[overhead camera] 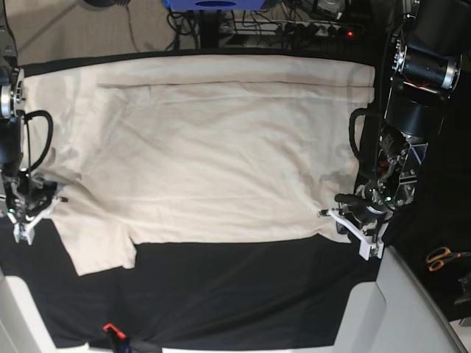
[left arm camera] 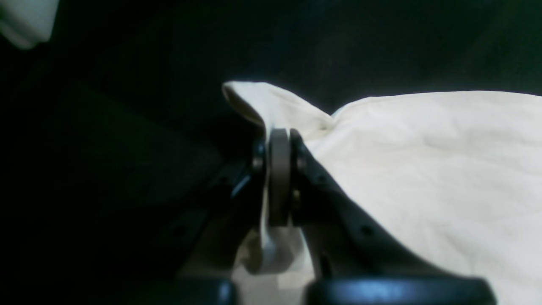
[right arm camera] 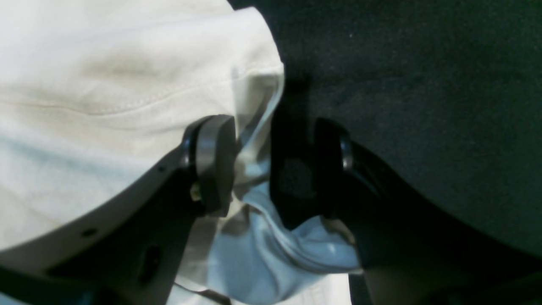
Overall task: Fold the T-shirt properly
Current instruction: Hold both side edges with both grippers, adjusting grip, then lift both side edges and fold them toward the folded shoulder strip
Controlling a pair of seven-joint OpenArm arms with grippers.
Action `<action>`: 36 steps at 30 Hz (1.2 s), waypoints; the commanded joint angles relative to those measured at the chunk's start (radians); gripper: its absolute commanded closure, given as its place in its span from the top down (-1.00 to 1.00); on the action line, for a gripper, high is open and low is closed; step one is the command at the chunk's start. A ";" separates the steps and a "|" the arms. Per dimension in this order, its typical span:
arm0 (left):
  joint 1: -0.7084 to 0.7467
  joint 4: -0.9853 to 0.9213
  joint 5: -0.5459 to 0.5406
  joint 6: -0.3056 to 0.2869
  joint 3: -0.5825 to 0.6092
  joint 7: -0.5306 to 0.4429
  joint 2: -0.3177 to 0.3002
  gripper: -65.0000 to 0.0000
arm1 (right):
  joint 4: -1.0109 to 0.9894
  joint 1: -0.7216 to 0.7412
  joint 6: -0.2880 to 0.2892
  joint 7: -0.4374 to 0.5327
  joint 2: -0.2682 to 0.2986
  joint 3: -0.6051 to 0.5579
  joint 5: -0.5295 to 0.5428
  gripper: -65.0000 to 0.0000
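Pinching the T-shirt [left arm camera: 423, 161], the left end effector [left arm camera: 279, 178] shows clamped only close-up.

Robotics lab, cables [overhead camera: 294, 18], black-covered table [overhead camera: 243, 294]

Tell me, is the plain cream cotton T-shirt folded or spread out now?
Mostly spread: the plain cream cotton T-shirt lies flat across the black cloth table cover, with only a narrow strip folded over along its far edge.
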 commanded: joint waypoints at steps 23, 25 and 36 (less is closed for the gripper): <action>-0.027 0.024 -0.004 -0.006 -0.003 -0.016 -0.012 -1.00 | 0.109 0.034 -0.003 -0.022 0.018 -0.008 -0.008 -0.95; -0.027 0.024 -0.004 -0.006 -0.006 -0.016 -0.012 -1.00 | 0.141 0.031 -0.003 -0.039 0.018 -0.008 -0.008 -0.95; 0.114 0.302 -0.005 -0.006 -0.017 0.087 -0.035 -1.00 | 0.462 -0.110 -0.003 -0.179 0.023 0.001 -0.008 -0.95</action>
